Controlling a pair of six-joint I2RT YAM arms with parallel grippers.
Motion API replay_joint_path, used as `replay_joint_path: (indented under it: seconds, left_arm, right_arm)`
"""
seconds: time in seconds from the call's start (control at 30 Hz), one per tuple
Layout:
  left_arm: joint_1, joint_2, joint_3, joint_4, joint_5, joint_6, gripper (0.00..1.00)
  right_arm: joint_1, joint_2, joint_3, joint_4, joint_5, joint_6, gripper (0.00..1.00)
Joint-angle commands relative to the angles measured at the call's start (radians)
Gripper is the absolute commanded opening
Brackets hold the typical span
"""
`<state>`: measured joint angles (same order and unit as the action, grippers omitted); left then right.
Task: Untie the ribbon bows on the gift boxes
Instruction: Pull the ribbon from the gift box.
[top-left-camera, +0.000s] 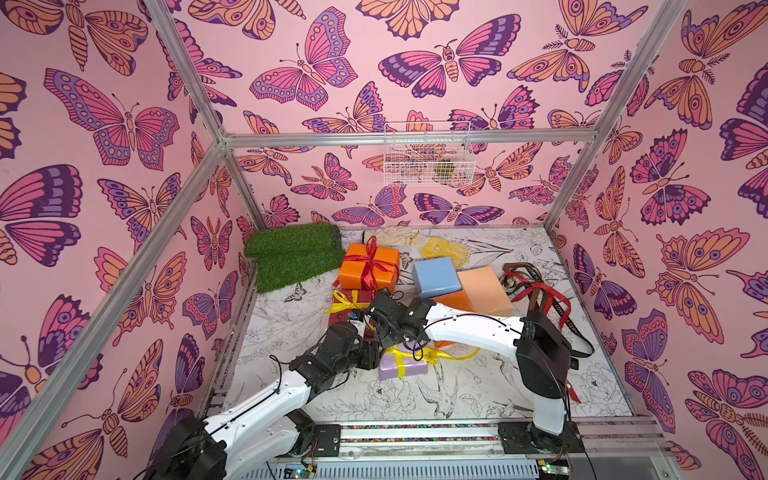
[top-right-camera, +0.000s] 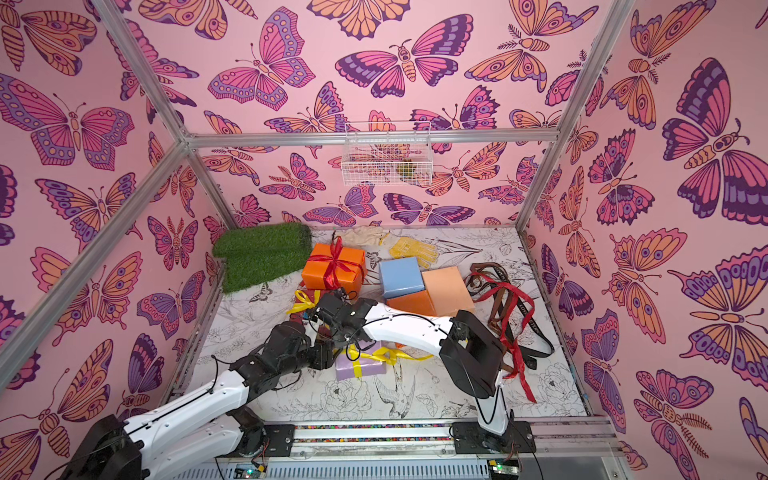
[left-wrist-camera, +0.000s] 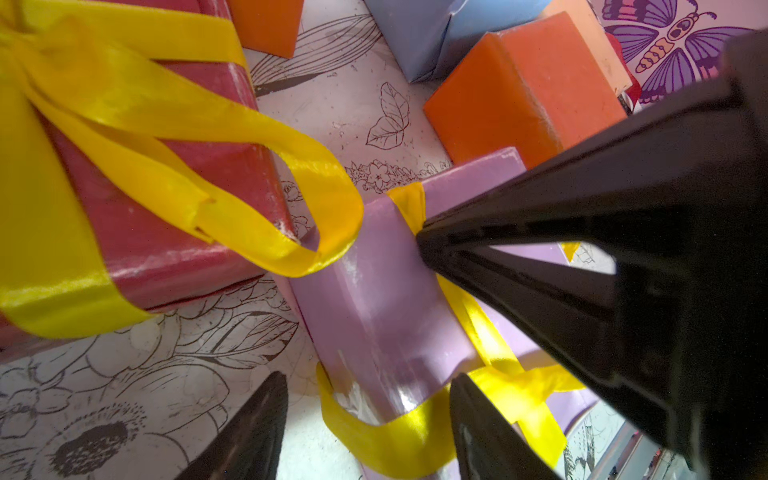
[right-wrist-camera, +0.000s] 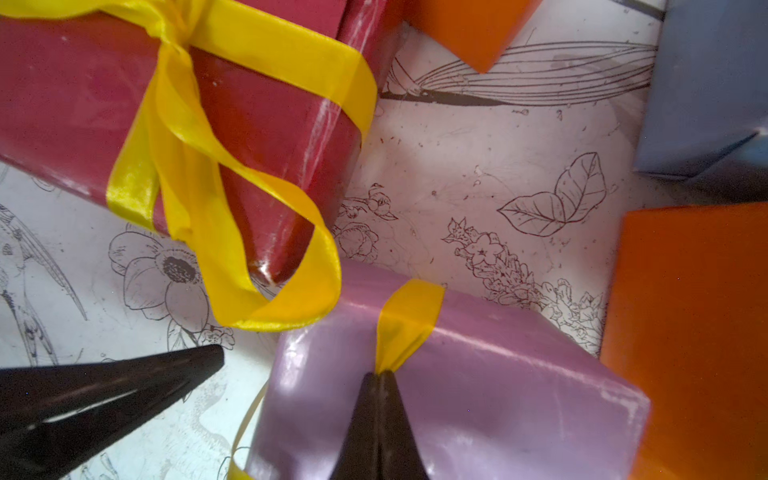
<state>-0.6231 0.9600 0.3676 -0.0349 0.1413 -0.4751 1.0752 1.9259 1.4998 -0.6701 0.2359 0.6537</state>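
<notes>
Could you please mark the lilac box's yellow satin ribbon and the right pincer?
yellow satin ribbon (right-wrist-camera: 409, 316): right wrist view, band across the lilac paper-wrapped box (right-wrist-camera: 519, 395).
right pincer (right-wrist-camera: 379, 376): right wrist view, between its shut tips.

I see both top views bright and evenly lit, with only faint shadows on the table (top-left-camera: 457, 399) around the lilac box (top-left-camera: 409, 366). The frame rails (top-left-camera: 332, 139) bow slightly toward the edges. In the wrist views, glare streaks the yellow ribbon (left-wrist-camera: 488, 334) on that box, and the right hand (right-wrist-camera: 379, 376) over it looks soft and out of focus.
</notes>
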Motion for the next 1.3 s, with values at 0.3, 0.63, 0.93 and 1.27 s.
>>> replay_joint_path:
  seconds: [0.3, 0.63, 0.93, 1.27]
  left_arm:
    - [-0.004, -0.023, 0.012, -0.014, 0.015, 0.006, 0.65]
    - [-0.004, 0.013, 0.057, 0.012, 0.033, -0.008, 0.70]
    - [-0.007, 0.149, 0.124, 0.055, 0.071, 0.000, 0.75]
    - [-0.007, 0.172, 0.130, 0.059, 0.060, -0.002, 0.75]
  right_arm:
    - [-0.079, -0.225, -0.103, -0.059, -0.172, -0.035, 0.00]
    - [-0.107, -0.299, -0.112, -0.033, -0.216, -0.046, 0.00]
    - [-0.139, -0.347, -0.081, -0.028, -0.257, -0.072, 0.00]
    - [-0.176, -0.460, 0.019, -0.071, -0.237, -0.135, 0.00]
